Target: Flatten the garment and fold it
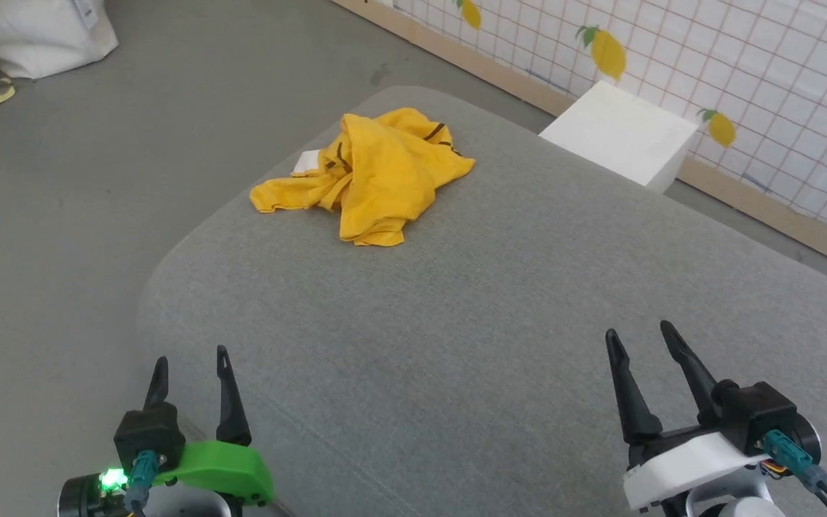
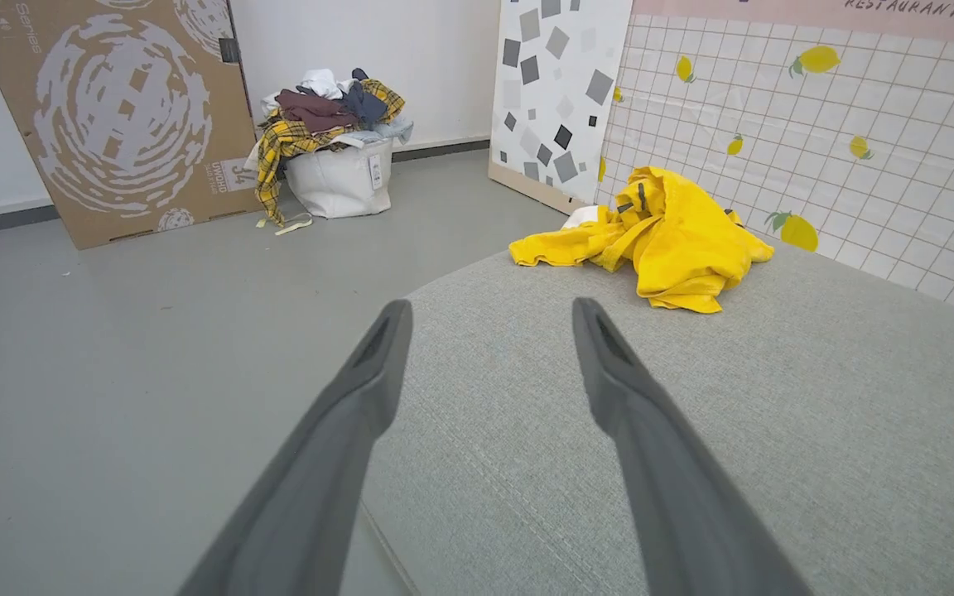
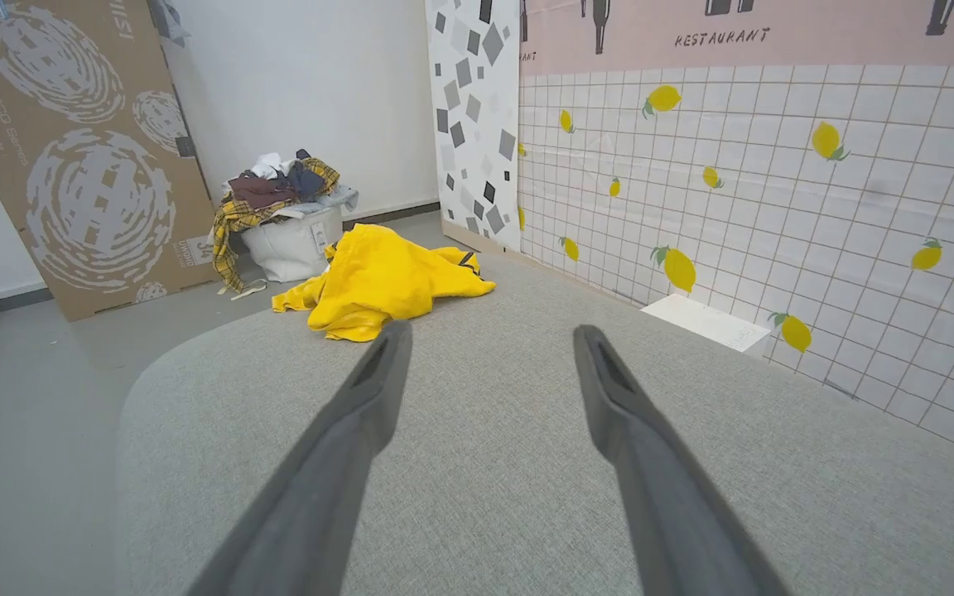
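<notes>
Lying in a crumpled heap near the far left corner of the grey padded surface (image 1: 456, 323), the garment (image 1: 374, 176) is bright yellow, bunched into overlapping folds, with one part trailing toward the left edge. Short black lines show on its upper folds and a small white patch peeks out at its left side. The rest of the print is hidden in the folds.

Left gripper (image 1: 192, 357) hovers at the near left rim of the surface, fingers pointing toward the garment and spread wide, holding nothing. Right gripper (image 1: 638, 330) hovers over the near right part, also spread wide and empty, fingers tilted slightly left. Both are well apart from the garment, with bare padding between.

The surface has rounded corners. Grey floor (image 1: 97, 179) lies beyond its left and far edges. A white box (image 1: 618, 133) stands just beside its far right edge, against the lemon-patterned grid wall (image 1: 744, 72). A white bag of clothes (image 2: 336, 178) sits on the floor beyond the garment.
</notes>
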Available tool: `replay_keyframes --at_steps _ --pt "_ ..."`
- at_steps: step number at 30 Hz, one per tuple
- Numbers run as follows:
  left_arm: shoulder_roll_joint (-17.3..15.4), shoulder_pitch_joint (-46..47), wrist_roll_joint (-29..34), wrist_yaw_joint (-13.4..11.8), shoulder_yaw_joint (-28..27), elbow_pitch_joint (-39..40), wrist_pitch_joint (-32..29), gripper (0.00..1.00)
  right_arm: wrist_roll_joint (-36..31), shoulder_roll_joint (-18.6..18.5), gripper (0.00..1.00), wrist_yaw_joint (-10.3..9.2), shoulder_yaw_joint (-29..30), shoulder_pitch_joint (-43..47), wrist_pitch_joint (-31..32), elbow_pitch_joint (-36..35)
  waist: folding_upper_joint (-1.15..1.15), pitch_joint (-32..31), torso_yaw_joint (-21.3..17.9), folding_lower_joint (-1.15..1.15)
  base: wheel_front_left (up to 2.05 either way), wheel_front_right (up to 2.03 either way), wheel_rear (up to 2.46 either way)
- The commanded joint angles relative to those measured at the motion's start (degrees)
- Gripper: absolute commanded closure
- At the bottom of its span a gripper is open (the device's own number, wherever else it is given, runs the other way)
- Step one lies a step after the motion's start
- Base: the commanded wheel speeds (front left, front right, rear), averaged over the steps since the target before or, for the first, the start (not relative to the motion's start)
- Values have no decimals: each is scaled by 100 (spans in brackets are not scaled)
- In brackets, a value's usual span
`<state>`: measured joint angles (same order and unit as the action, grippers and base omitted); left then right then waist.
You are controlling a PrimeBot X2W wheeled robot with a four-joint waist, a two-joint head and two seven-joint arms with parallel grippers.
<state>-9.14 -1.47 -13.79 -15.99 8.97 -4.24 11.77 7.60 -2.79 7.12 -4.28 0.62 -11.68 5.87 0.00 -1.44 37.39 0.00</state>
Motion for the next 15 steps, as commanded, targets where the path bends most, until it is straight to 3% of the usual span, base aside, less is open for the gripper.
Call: replay_keyframes --at_steps 1,7,15 --pt "-66 -27 -121 -59 28 -23 60 0 51 -9 0 35 -3 -94 -64 20 0 31 95 0 -1 -1 -1" --pt "-211 403 -299 63 40 -28 62 0 5 -9 0 36 -90 -189 -13 -55 0 318 67 0 0 0 0" --pt "-408 2187 -686 537 -136 -722 -348 0 -445 -9 0 36 -260 -549 379 -510 0 1516 -794 0 0 0 0"
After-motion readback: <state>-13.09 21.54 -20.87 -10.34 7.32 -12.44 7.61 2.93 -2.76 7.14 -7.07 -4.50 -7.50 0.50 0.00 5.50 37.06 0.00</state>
